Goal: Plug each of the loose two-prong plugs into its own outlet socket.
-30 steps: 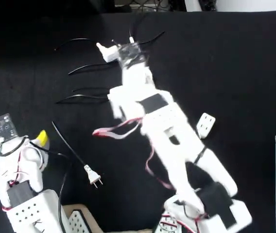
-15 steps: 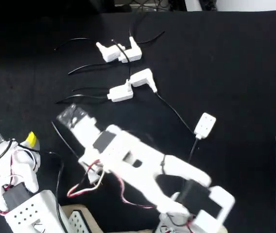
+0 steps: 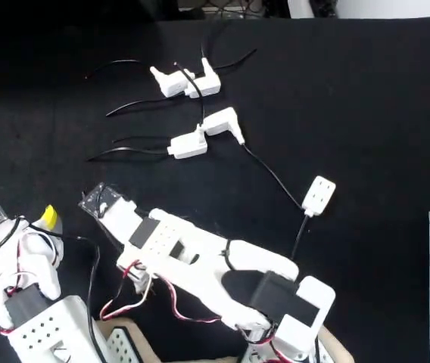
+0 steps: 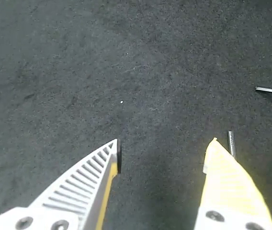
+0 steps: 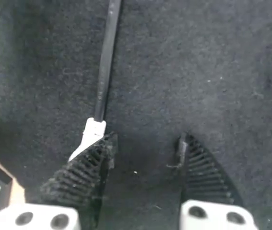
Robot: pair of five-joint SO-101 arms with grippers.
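The right arm (image 3: 200,257) lies low and long across the front of the table, from its base at the near edge out to the left. Its wrist points down at the black cloth (image 3: 381,113), which looks soft and a little fuzzy. The right gripper (image 5: 145,142) has two black, ribbed, wedge-shaped fingers (image 5: 85,167). They are spread apart and hold nothing. The white plug (image 5: 94,130) lies flat on the cloth just beside one fingertip, outside the gap (whether they touch, I cannot tell). Its smooth black cable (image 5: 106,57) runs straight away from it.

The left arm (image 3: 18,272) is folded near its own base at the front left corner. The left gripper (image 4: 164,143) hangs over bare cloth with one white ribbed finger (image 4: 85,175) and one yellow finger (image 4: 227,177), released wide and grasping nothing.

A free white outlet socket (image 3: 319,194), small and rectangular, lies well apart to the right.
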